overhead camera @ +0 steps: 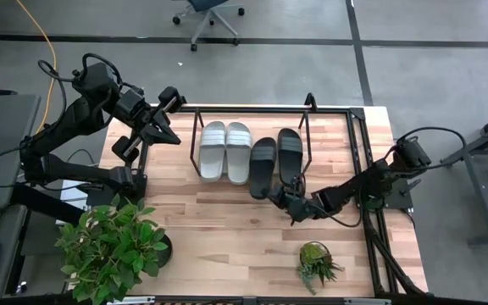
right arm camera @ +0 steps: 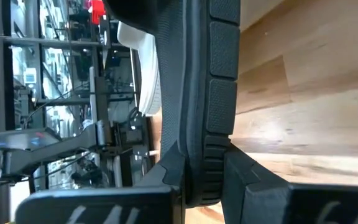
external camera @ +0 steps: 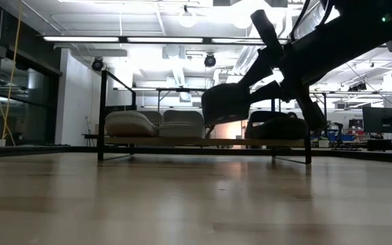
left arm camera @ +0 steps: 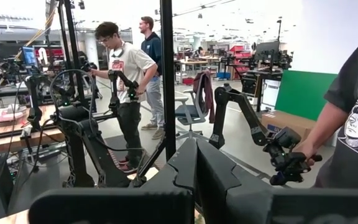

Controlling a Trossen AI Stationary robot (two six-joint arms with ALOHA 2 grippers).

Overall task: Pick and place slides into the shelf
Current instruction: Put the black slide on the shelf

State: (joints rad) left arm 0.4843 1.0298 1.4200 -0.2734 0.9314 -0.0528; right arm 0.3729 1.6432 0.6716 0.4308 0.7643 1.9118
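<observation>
Across the wood table (overhead camera: 227, 229), the right wrist view shows the right gripper (right arm camera: 194, 180) pinching a black slide's (right arm camera: 194, 93) heel

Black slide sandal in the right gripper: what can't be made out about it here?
- Black slide sandal, high view: the right gripper covers just the right edge of its heel end.
- Low view: the arm crosses it, hiding whether its toe touches the black tube shelf.
- Right wrist view: only its sole edge shows; strap cut off.
- Left gripper: waits beside the shelf.

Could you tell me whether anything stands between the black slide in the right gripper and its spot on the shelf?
Nothing visible does: the black slide is gripped at its heel by the right gripper, already partly inside the shelf.
</observation>
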